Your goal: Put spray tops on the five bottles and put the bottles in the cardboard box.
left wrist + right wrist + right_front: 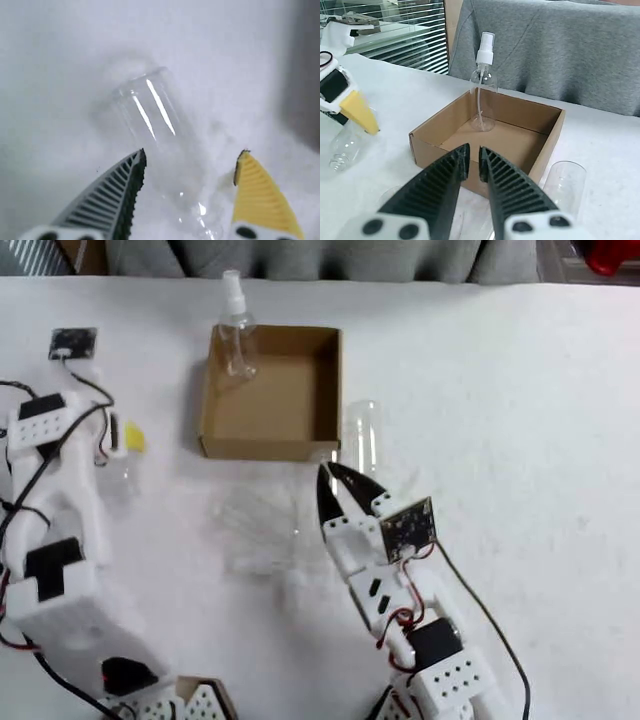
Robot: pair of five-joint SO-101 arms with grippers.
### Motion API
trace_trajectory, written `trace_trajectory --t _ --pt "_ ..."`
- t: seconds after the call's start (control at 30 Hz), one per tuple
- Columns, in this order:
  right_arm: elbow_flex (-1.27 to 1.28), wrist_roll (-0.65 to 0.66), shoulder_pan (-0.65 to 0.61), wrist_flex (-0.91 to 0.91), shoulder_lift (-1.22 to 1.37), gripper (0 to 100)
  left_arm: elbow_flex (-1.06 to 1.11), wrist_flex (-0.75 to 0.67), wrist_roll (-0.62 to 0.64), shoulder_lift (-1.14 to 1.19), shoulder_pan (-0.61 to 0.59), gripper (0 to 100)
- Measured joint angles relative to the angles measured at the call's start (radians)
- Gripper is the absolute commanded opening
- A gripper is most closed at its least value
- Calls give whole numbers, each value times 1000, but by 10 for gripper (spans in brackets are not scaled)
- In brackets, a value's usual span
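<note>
The cardboard box (215, 425) (427, 142) stands open at the table's back centre. In its far left corner a clear bottle with a white spray top (237, 335) (482, 85) stands upright. A topless clear bottle (361, 436) (565, 182) lies just outside the box's right front corner. My right gripper (323, 472) (473, 148), black-fingered, is slightly open and empty in front of that corner. My left gripper (125, 445) (193, 151) is open at the far left, straddling another topless bottle (120, 478) (155, 115) (344, 144) lying on the table. Its yellow finger (360, 112) shows.
Faint clear bottles (250, 525) lie on the table in front of the box. A small black board (72, 340) with cables sits at the back left. Grey fabric (545, 45) runs behind the table's far edge. The table's right half (530, 420) is bare.
</note>
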Motion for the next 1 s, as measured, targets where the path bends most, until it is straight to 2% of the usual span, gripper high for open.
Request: trace_trajectory --t 0.13,0.3,0.43,0.5,0.57,0.67,0.77,1.0 --pt "0 0 0 0 0 16 -84 25 83 40 2 283" --pt "0 0 0 0 0 16 -186 157 64 9 9 283" --pt "0 0 0 0 0 16 -207 187 17 -41 58 281" --pt "0 0 0 0 0 16 -215 187 -11 -41 101 243" --pt "0 0 -2 0 0 16 -221 187 -34 -26 146 155" --pt "0 0 0 0 0 16 -272 178 -57 57 187 8" --pt "0 0 0 0 0 16 -379 178 -63 169 190 57" --pt "0 0 0 0 0 16 -700 273 -64 431 175 22"
